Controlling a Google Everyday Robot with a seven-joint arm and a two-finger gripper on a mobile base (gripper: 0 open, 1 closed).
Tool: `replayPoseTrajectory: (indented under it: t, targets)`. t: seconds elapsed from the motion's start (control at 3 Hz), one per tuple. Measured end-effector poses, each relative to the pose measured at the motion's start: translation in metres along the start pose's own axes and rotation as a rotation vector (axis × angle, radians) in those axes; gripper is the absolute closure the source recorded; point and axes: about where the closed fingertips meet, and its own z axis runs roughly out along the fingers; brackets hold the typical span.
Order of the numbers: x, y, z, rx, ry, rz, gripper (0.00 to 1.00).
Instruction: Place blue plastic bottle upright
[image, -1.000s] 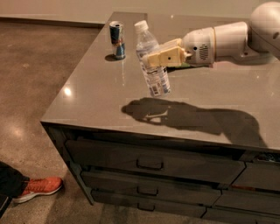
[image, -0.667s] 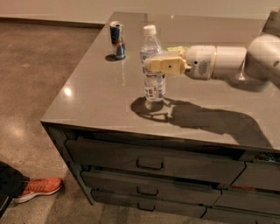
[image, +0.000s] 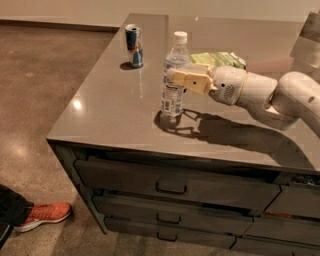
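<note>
I saw blue plastic bottle (image: 173, 102) upright on bench (image: 107, 117) w/ tool (image: 171, 78) clamped round its upper body, reaching from right.

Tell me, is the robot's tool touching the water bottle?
Touching. The camera view shows the tool closed around the middle of the upright bottle, with no gap between them.

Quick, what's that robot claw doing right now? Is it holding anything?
The gripper is closed on the bottle, which stands upright on the table.
</note>
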Motion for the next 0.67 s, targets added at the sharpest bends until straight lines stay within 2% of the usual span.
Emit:
replayPoseTrajectory:
  t: [0.33,0.67]
  targets:
    - [0.0068,0.0030,0.0005,-0.025,-0.069,-0.053,0.78]
    - [0.0114,0.0055,0.0007,-0.039,-0.095,-0.092,0.55]
